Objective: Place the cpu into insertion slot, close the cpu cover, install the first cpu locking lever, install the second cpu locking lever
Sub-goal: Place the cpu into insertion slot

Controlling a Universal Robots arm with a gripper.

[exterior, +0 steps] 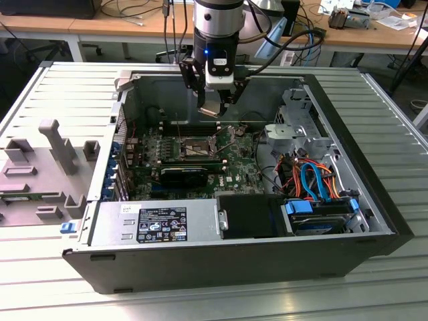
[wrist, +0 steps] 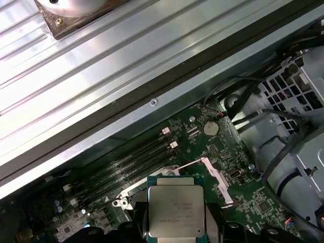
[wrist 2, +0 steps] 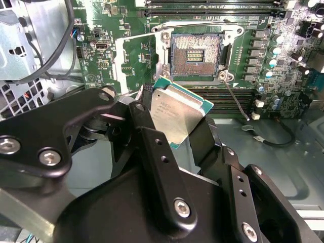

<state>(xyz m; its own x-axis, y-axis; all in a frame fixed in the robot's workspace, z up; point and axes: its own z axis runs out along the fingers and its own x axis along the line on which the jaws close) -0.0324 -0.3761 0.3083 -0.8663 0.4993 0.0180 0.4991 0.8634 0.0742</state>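
Note:
My gripper (exterior: 211, 108) hangs above the motherboard inside the open computer case, shut on the cpu (wrist 2: 177, 114), a flat square chip with a silver top and green edge, also seen in the first wrist view (wrist: 173, 211). Black fingers (wrist 2: 147, 131) clamp two opposite edges of it. The insertion slot (wrist 2: 196, 53) lies open below and a little ahead of the chip, its contact field bare; in the exterior view the slot (exterior: 189, 147) sits below the gripper. The cpu cover (wrist: 218, 176) stands swung up beside the slot. A thin locking lever (wrist 2: 234, 97) sticks out loose near one corner.
Long memory slots (wrist 2: 212, 7) run beside the socket. A black card (exterior: 184, 175) stands nearer the case front, with a power supply (exterior: 154, 224) and a drive cage with coloured cables (exterior: 314, 180). A grey fixture tray (exterior: 47, 167) lies at the exterior view's left.

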